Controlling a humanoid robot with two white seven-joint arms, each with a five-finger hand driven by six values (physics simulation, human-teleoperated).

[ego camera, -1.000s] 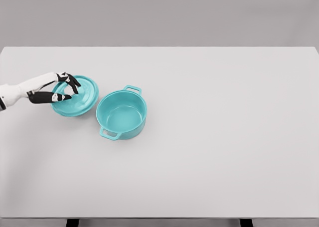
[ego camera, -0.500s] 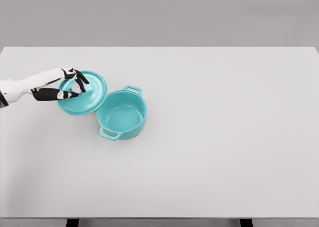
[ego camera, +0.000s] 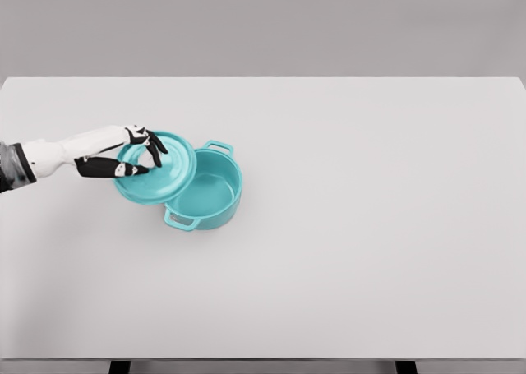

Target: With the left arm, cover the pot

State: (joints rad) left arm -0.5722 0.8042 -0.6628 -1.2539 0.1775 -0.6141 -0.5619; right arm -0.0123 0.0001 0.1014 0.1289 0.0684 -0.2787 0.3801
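Head view: left hand (ego camera: pixel 131 152) comes in from the left edge, white forearm, dark fingers (ego camera: pixel 152 146). The fingers are curled in a pinch around the knob area on the left part of the teal lid (ego camera: pixel 158 167); the knob itself is hidden under them. The lid is tilted and sits partly over the pot (ego camera: pixel 202 191), its right edge overlapping the pot's left rim. Whether the lid touches the rim cannot be told from this angle. The pot is teal, upright, and most of its mouth is uncovered, showing the inside. One pot handle points to the far side, the other to the near left, just below the lid's edge. The pot stands on the white bench (ego camera: pixel 370 226), in the left half, about mid-depth. The right arm does not show in this view. Plain grey wall behind the far edge of the bench; two dark legs show under its near edge.
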